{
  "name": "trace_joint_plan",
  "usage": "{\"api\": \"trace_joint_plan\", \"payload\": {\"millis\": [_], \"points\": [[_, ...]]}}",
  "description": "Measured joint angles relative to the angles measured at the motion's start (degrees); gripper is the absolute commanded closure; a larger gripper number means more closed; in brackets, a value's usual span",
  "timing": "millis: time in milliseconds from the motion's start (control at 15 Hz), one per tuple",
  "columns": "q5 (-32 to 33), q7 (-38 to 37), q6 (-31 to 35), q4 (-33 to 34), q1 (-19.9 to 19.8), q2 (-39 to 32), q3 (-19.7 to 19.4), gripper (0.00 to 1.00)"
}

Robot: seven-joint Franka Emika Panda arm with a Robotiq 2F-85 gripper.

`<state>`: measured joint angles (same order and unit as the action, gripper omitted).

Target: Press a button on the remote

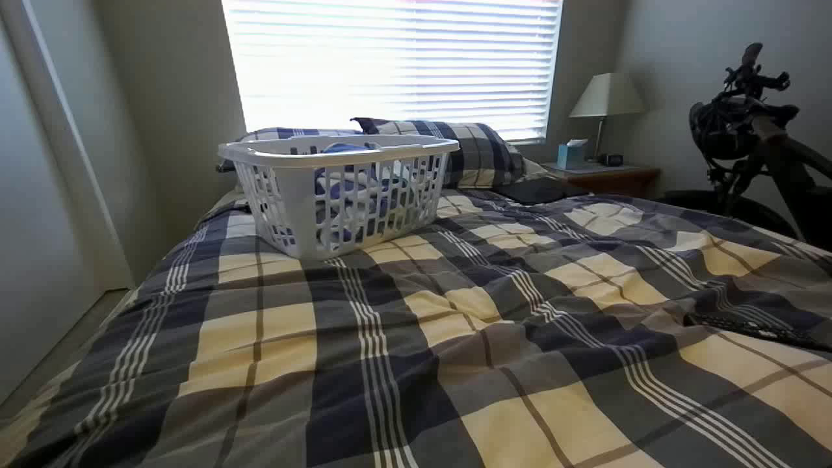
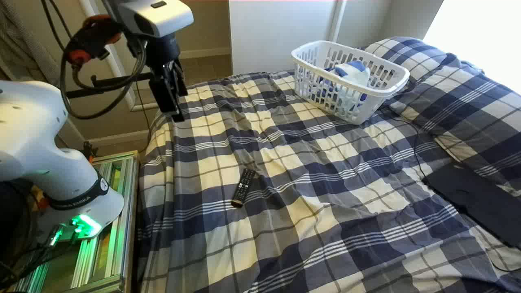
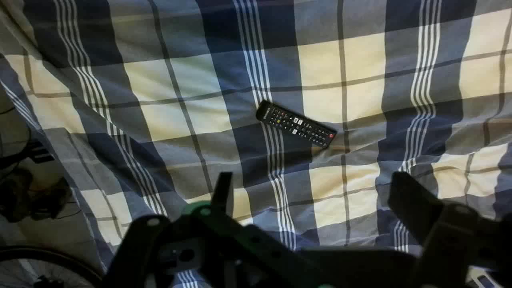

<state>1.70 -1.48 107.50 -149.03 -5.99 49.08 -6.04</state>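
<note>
White slatted window blind [image 1: 393, 68]: blown-out daylight glare | grey wall [image 1: 669, 81]: dim | green light [image 2: 87, 226] on white robot base [image 2: 105, 208]: glowing | black two-fingered tool [image 3: 314, 188], wrist view: underexposed, blurred

Plaid-covered bed [image 1: 364, 364] | bright, blind-covered window [image 1: 390, 65] behind bed | wooden nightstand [image 1: 624, 177] with lamp [image 1: 608, 97] beside bed's head | plain wall [image 1: 166, 97] beyond bed | brown floor [image 2: 199, 70] alongside bed

The remote [image 3: 296, 125] is black, with small white, red and yellow marks. The bedspread [image 2: 321, 191] has a plaid pattern of dark blue, grey and cream with thin white stripes, and the pillows [image 2: 468, 101] show similar plaid. The laundry basket [image 1: 296, 208] is white, and the gripper [image 3: 312, 176] is black.
</note>
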Motion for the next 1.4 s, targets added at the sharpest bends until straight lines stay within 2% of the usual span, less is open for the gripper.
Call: {"api": "trace_joint_plan", "payload": {"millis": [800,1067,1333,1400], "points": [[0.0,0.2,0.0,0.0,0.1,-0.1,0.0,0.0],[-3.2,2.6,1.4,-1.0,3.6,-1.9,0.1,0.0],[-6.7,2.9,1.8,-2.3,7.8,-7.5,1.6,0.0],[-7.3,3.0,2.7,-2.6,8.7,-9.3,2.0,0.06]]}}
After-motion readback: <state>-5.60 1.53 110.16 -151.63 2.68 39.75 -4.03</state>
